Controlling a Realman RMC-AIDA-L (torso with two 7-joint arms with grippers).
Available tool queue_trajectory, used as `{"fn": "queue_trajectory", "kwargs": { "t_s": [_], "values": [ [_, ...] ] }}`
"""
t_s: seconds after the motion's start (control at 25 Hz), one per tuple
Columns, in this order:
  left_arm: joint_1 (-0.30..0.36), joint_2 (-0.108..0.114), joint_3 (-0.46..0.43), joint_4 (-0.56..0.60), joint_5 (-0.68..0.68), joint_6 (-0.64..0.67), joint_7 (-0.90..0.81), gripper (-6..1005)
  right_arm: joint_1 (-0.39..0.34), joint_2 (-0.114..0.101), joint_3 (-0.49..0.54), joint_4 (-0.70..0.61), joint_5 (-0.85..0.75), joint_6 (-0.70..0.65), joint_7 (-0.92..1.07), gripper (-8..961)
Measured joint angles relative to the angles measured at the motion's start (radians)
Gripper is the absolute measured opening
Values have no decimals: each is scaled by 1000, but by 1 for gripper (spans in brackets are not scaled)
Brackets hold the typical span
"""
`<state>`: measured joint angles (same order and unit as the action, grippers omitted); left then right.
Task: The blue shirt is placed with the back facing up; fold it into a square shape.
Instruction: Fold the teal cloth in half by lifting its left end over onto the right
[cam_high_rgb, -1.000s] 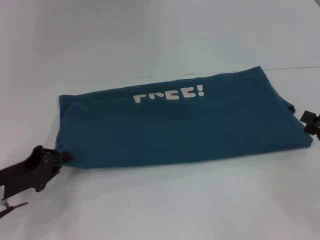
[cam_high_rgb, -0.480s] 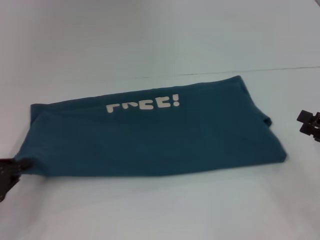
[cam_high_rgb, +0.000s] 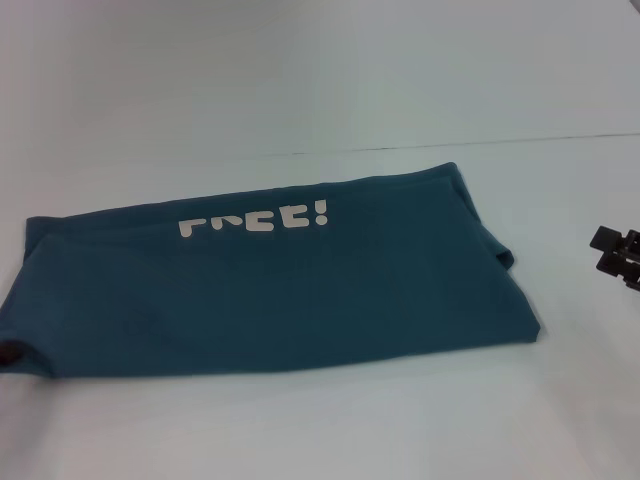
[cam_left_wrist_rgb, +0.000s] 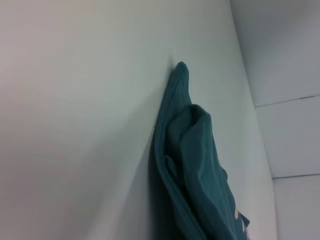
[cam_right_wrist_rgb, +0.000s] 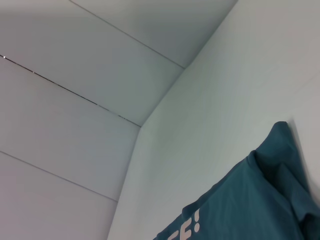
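Observation:
The blue shirt (cam_high_rgb: 280, 290) lies on the white table as a long folded band, with white lettering (cam_high_rgb: 255, 220) showing upright near its far edge. Its near left corner reaches the head view's left edge, where only a sliver of my left gripper (cam_high_rgb: 5, 352) shows, holding that corner. The left wrist view shows the bunched, layered end of the shirt (cam_left_wrist_rgb: 195, 165). My right gripper (cam_high_rgb: 610, 250) sits at the far right, apart from the shirt, its fingers spread with nothing between them. In the right wrist view the shirt's other end (cam_right_wrist_rgb: 250, 200) lies farther off.
The white table (cam_high_rgb: 300, 430) stretches all around the shirt. A thin seam (cam_high_rgb: 560, 138) runs across the table behind the shirt. White panelled walls (cam_right_wrist_rgb: 75, 100) show in the right wrist view.
The shirt has slid to the left across the table, pulled by my left gripper, which has gone almost out of the head view. The right gripper has stayed in place, now well apart from the shirt.

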<state>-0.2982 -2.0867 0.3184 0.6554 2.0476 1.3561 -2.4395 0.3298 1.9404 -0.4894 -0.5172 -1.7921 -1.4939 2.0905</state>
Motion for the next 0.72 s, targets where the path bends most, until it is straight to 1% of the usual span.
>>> {"fn": "queue_trajectory", "kwargs": {
  "t_s": [0.36, 0.52, 0.6, 0.72],
  "values": [
    [-1, -4, 8, -3, 4, -16, 5, 13, 1, 2, 3, 0, -25, 9, 3, 655],
    [18, -6, -23, -1, 9, -54, 1, 13, 1, 0, 2, 0, -25, 9, 3, 655],
    [28, -7, -45, -1, 12, -56, 4, 13, 1, 0, 3, 0, -26, 9, 3, 655],
    [30, -7, -51, -1, 13, -43, 6, 13, 2, 0, 5, 0, -26, 9, 3, 654]
  ]
}}
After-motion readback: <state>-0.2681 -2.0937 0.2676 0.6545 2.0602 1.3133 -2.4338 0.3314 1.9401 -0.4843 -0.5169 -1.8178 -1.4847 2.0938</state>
